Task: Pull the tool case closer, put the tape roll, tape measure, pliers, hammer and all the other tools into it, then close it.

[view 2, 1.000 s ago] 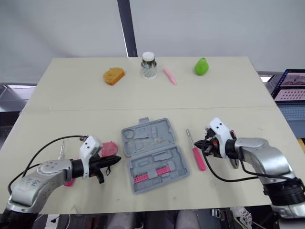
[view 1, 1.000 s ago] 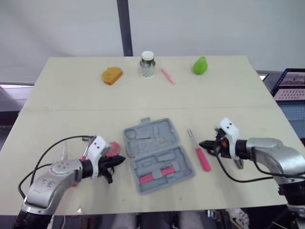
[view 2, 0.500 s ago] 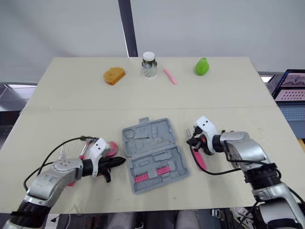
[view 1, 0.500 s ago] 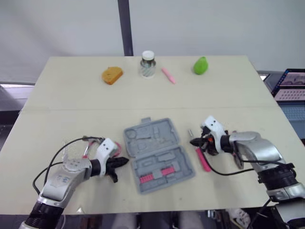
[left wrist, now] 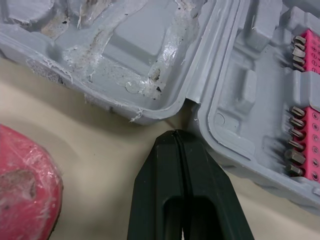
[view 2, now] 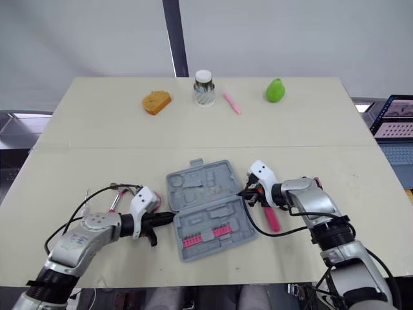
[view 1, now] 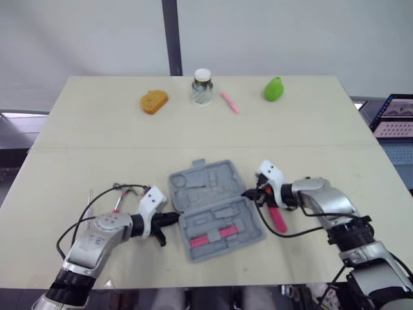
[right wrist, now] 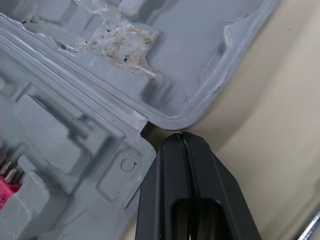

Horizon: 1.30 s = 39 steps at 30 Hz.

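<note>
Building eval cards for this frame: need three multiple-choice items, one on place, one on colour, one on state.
1. Where is the left pincer?
A. at the left hinge end of the grey plastic tool case
B. beside a glass jar
C. over a laptop

2. What colour is the strip of bits in the case?
A. blue
B. pink
C. yellow

3. How does the case lie?
A. shut and latched
B. standing on edge
C. open flat

Key: 1 A, the left wrist view puts the shut tip at the hinge notch. 2 B, the holder in the near half is pink. 3 C, both moulded halves face up on the table.
</note>
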### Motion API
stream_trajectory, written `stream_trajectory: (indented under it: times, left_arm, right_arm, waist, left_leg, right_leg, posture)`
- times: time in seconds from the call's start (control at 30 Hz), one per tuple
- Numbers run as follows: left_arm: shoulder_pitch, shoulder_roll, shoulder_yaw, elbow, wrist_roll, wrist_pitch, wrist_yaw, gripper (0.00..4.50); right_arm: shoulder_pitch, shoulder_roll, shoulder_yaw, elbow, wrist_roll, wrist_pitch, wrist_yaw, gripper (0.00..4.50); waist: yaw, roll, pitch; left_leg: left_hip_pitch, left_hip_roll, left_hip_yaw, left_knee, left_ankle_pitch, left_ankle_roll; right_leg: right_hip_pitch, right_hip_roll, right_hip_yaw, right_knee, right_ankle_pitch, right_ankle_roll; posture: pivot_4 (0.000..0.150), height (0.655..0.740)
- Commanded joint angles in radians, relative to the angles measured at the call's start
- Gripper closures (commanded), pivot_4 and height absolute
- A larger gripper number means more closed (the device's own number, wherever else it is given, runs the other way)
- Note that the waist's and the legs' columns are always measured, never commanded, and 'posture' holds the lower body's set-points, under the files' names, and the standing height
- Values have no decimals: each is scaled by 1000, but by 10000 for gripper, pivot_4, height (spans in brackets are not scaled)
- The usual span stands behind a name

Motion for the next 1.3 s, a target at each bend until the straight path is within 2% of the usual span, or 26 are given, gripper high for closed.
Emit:
stream_trajectory:
  times: [0.03,0.4,1.3]
  left_arm:
    - [-8,-12,-14,1,14,-13,-2,45000]
    - [-17,-41,-26,10,39,-19,-14,45000]
    - [67,-13,-35,-87,23,24,-35,45000]
  right_arm:
    - [-7,7,-2,-15,-3,-8,24,44854]
    - [19,-6,-9,-50,-8,6,45,44854]
    - [245,-90,-82,-377,60,178,16,44854]
  waist:
    - [-1,0,0]
    - [3,0,0]
    - [1,0,0]
  left_leg:
    - [0,0,0,0,0,0]
    - [0,0,0,0,0,0]
    - [0,0,-1,-1,0,0]
  right_leg:
    - [0,0,0,0,0,0]
    - [1,0,0,0,0,0]
    - [1,-1,0,-1,0,0]
  posture:
    - [1500,6950]
    - [1500,6950]
    - [1500,6950]
